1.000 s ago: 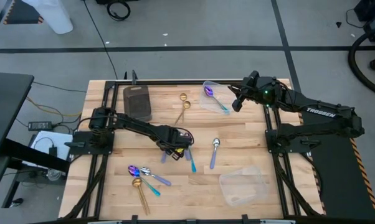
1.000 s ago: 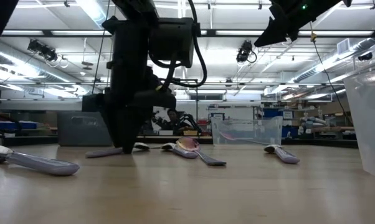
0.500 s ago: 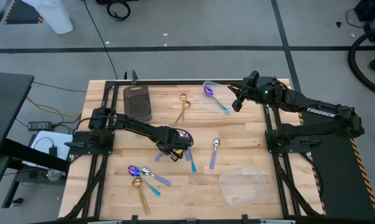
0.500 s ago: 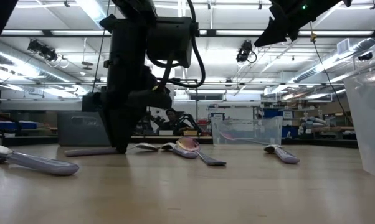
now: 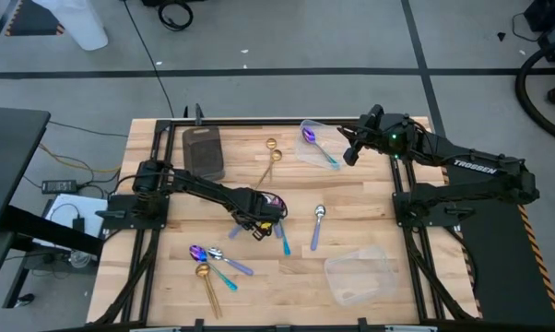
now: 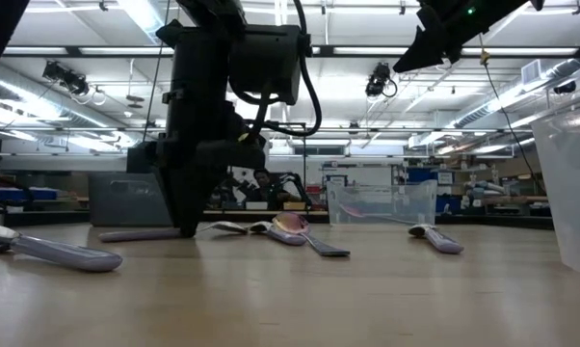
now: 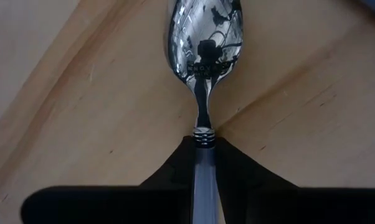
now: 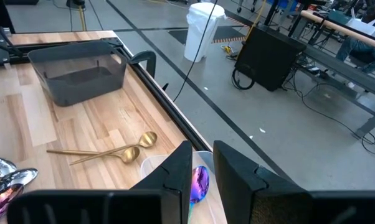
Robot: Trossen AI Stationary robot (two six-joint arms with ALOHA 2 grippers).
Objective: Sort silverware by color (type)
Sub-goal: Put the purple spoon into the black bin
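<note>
My left gripper (image 5: 255,223) points down at the table's middle, shut on a silver spoon (image 7: 203,43) with a pale lavender handle (image 6: 136,234). An iridescent spoon with a teal handle (image 5: 283,236) lies right beside it. Another silver spoon (image 5: 317,225) lies further right. Two gold spoons (image 5: 270,159) lie toward the far edge. Several spoons (image 5: 213,263) lie crossed at the near left. My right gripper (image 5: 349,153) hovers high above a clear container (image 5: 316,145) holding an iridescent spoon (image 8: 200,180). Its fingers stand a little apart, with nothing between them. My left gripper pinches the spoon's handle (image 7: 203,158) between its two fingers, just behind the ringed collar at the neck. The fingers come from above, pointing down, and lie across the handle. The spoon lies flat on the wood, bowl (image 7: 203,37) up.
A dark grey tray (image 5: 203,150) stands at the far left. A second clear container (image 5: 359,275) sits at the near right. Bare wood lies between the middle spoons and the near edge.
My left gripper has shut on the silver spoon's handle without leaving its place. As the fingers came together, the handle shifted a little along the table. The right arm has kept still.
</note>
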